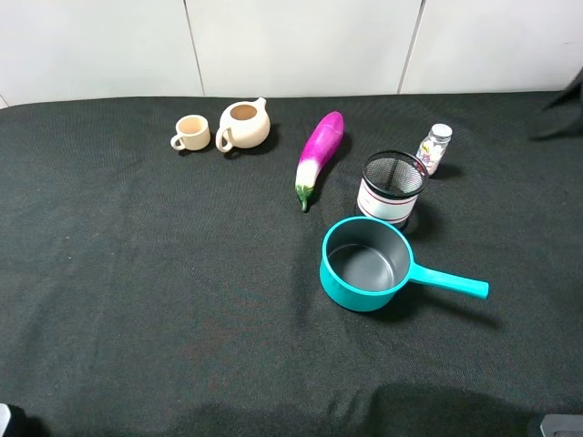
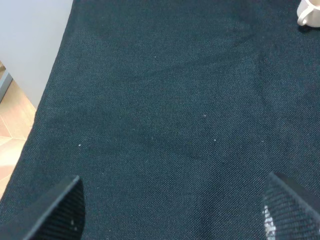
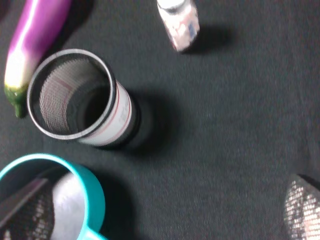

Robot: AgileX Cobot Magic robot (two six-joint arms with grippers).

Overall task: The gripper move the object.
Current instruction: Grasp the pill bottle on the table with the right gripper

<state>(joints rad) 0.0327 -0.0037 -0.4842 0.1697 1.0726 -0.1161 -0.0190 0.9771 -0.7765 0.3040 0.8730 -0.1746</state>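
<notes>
Two dark fingertips of the right gripper are seen spread wide in the R wrist cam, w/ nothing held btwn them; one tip is seen in front of the bowl of the teal pan. The left gripper is likewise shown wide open & empty, its tips set over bare black cloth. In the ext. high cam the pan is placed nearest of the things, open side up, handle pointed to the view's right. Just behind it the mesh cup is stood upright; whether the two touch cannot be told. The bottle is found beyond the mesh cup, upright on the cloth, white cap on, near the cup but apart from it. Relative to the right jaws it is placed well ahead of the fingertips, approx. in line w/ the gap btwn them, not touched & not enclosed. A purple aubergine is laid left of the mesh cup, green stem toward the near side. Farther left a beige teapot & small cup are stood side by side, near the white wall.
</notes>
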